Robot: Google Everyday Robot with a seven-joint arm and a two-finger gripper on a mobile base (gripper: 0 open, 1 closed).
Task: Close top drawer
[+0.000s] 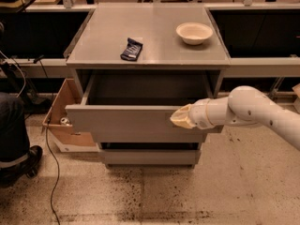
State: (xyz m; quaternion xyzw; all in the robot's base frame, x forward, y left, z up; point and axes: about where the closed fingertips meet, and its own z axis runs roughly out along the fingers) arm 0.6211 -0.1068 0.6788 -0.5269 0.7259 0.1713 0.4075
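Note:
The top drawer [122, 122] is a wide grey drawer with a flat front panel. It stands pulled out from the grey cabinet [148, 41], its grey inside showing. My gripper [177, 117] has a cream tip and comes in from the right on a white arm [248, 109]. It rests against the right part of the drawer's front panel, near its top edge.
A dark blue snack bag [131, 49] and a white bowl [194, 33] lie on the cabinet top. An open cardboard box [61, 121] stands on the floor to the left. A person's leg [14, 139] and a cable [49, 153] are at far left. A narrower drawer front [147, 156] sits below.

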